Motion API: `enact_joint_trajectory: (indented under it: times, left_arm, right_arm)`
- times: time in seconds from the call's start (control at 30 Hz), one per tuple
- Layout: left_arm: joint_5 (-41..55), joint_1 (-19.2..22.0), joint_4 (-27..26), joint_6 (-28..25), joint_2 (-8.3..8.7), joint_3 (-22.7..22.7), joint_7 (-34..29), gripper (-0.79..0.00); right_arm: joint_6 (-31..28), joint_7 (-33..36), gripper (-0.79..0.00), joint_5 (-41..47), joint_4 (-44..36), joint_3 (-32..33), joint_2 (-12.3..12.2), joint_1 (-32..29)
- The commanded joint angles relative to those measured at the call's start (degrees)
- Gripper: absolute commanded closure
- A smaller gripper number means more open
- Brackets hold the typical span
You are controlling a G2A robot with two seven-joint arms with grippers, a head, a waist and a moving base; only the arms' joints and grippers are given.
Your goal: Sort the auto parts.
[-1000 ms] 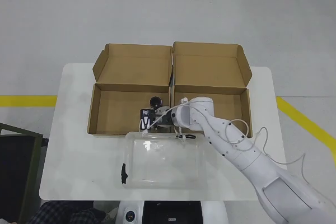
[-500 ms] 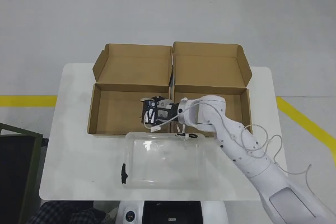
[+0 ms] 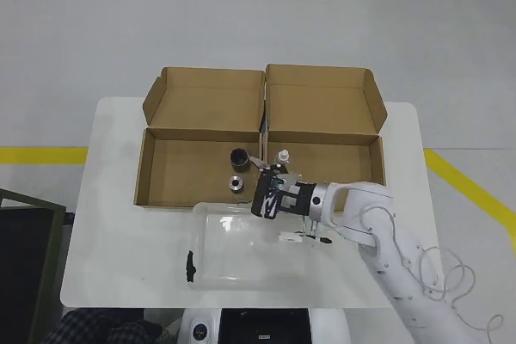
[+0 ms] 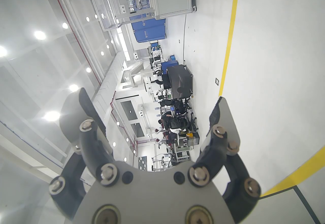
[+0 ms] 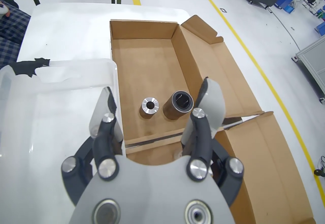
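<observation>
Two metal parts, dark sleeve (image 5: 177,106) and silver bushing (image 5: 149,107), stand together in left cardboard box (image 5: 142,30), seemingly grouped by kind. Right hand (image 5: 157,88) wide, empty, above box's near wall beside clear bin (image 3: 241,258). Left hand (image 4: 152,98) wide, empty, facing room.

The table (image 3: 112,249) is viewed from overhead; its cardboard boxes (image 3: 176,172) are shared, closer and obliquely, with the right wrist view.
</observation>
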State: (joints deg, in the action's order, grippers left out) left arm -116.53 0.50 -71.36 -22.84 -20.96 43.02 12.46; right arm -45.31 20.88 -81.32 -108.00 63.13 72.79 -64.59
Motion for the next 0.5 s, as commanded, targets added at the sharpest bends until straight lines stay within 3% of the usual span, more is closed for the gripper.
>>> enact_joint_trajectory:
  times: [0.0,0.47]
  left_arm:
    - [0.0,0.0,0.0,0.0,0.0,0.0,0.0,-0.785]
    - [0.0,0.0,0.0,0.0,0.0,0.0,0.0,-0.785]
  right_arm:
    - [0.0,-0.3,-0.785,-1.0,-2.7,2.4,-0.7,-3.5]
    - [2.7,-9.9,-0.785,-7.9,-13.9,19.5,-4.0,-24.8]
